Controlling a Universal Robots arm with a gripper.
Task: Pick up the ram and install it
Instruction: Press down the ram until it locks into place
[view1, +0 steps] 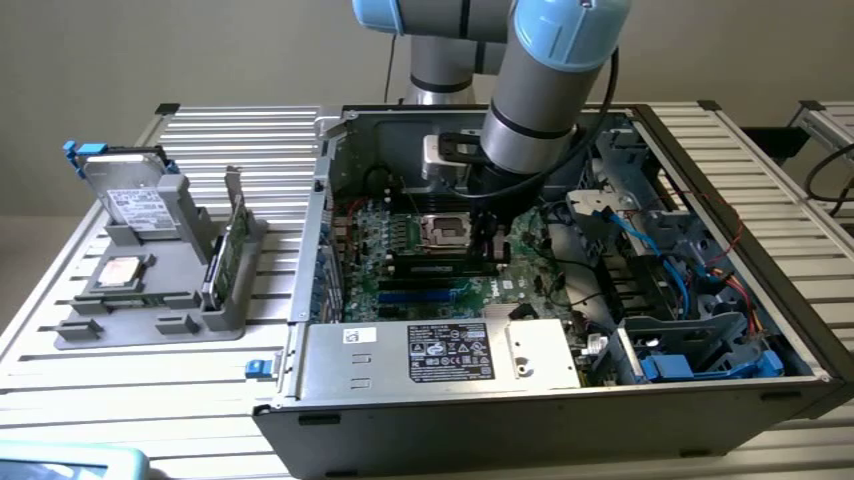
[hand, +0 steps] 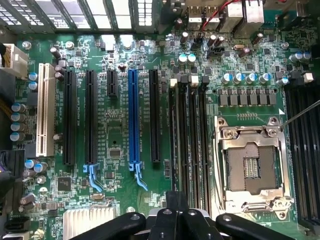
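The arm reaches down into the open computer case (view1: 400, 420), its wrist over the motherboard (view1: 400, 275) near the middle of the board. In the wrist view the gripper (hand: 178, 216) hangs above the bank of black memory slots (hand: 190, 140) that run just beside the open processor socket (hand: 250, 167). Its claw is closed right down, the two fingers (hand: 162, 222) drawn together. Their tips are dark, in line with the slots below. Whether the ram sits between them, seen edge-on, or all that shows there is only part of the claw, I cannot tell, so I cannot say whether the claw has hold of anything. Further from the socket, beyond the memory slots, stand the expansion slots, one of them blue (hand: 132, 117) and one white (hand: 44, 110).

In the exterior view a grey parts tray (view1: 147, 335) lies on the slatted table (view1: 80, 400) at 9 o'clock from the case, well apart from the arm. On it a hard drive (view1: 134, 200) leans at the 12 o'clock end, a square silver processor (view1: 120, 270) lies flat near the middle, and a tall green card (view1: 224, 255) stands on edge along the 3 o'clock side. The power supply (view1: 441, 352) fills the 6 o'clock part of the case
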